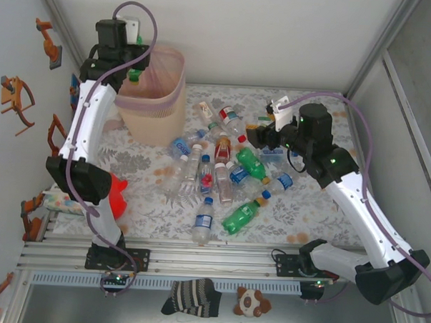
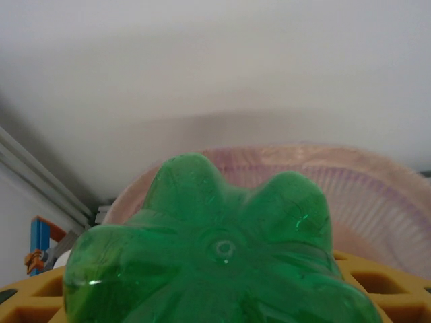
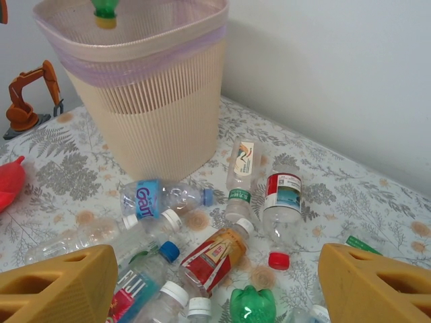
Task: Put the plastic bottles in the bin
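My left gripper (image 1: 134,66) hangs over the left side of the beige bin (image 1: 154,114) and is shut on a green bottle (image 2: 215,249). That bottle's base faces the left wrist camera, with yellow fingers (image 2: 23,303) at both sides. From the right wrist it shows cap down, green with a yellow cap (image 3: 104,12), above the pink-lined bin (image 3: 145,101). Several plastic bottles (image 1: 215,169) lie heaped on the table's middle. My right gripper (image 1: 263,133) hovers open above the pile's right side, over a red-labelled amber bottle (image 3: 219,256) and a green one (image 3: 252,306).
A red plush toy (image 1: 117,193) lies by the left arm's base. Orange toy excavators (image 3: 23,97) stand along the left wall. A striped sock (image 1: 192,296) and a small plush (image 1: 252,301) lie in front of the rail. Walls close the back and sides.
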{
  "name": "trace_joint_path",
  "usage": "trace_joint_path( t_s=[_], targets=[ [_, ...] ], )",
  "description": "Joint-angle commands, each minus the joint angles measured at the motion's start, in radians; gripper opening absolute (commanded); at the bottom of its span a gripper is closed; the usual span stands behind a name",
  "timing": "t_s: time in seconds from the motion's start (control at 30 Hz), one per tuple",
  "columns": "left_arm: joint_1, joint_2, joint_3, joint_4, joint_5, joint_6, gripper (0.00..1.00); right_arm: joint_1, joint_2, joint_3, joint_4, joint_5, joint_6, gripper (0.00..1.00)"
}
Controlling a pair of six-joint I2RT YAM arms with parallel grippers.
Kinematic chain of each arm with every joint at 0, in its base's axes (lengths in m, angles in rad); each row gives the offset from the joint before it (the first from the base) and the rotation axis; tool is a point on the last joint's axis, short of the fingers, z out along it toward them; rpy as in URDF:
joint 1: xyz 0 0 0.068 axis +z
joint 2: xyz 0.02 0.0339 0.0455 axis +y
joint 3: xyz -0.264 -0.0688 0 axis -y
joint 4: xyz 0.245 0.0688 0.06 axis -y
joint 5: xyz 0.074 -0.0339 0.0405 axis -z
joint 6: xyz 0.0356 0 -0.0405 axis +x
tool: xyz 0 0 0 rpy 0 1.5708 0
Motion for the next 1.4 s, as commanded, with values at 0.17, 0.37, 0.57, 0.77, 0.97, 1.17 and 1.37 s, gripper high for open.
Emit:
trace_joint_path(
  t_s=[0.17, 0.37, 0.57, 0.77, 0.97, 1.17, 1.37],
  targets=[
    [0.035, 0.12, 0.06, -0.095, 0.039, 0.017, 0.58, 0.004, -0.016, 0.029, -0.003, 0.022, -0.009, 0.77],
    [0.043, 0.193, 0.057, -0.146, 0.057, 0.017, 0.58, 0.003, -0.017, 0.027, -0.005, 0.022, -0.01, 0.77],
    [0.052, 0.259, 0.058, -0.208, 0.075, 0.015, 0.57, 0.004, -0.011, 0.034, -0.002, 0.016, -0.01, 0.77],
    [0.069, 0.332, 0.09, -0.292, 0.097, -0.003, 0.58, 0.004, -0.01, 0.03, 0.001, 0.012, -0.01, 0.77],
    [0.08, 0.408, 0.153, -0.369, 0.15, -0.013, 0.6, 0.004, -0.017, 0.012, 0.016, 0.013, -0.008, 0.77],
    [0.083, 0.487, 0.234, -0.434, 0.178, -0.028, 0.66, 0.004, -0.022, 0.008, 0.015, 0.016, -0.013, 0.77],
    [0.086, 0.521, 0.274, -0.453, 0.189, -0.041, 0.74, 0.004, -0.028, 0.005, 0.018, 0.022, -0.013, 0.76]
  ],
)
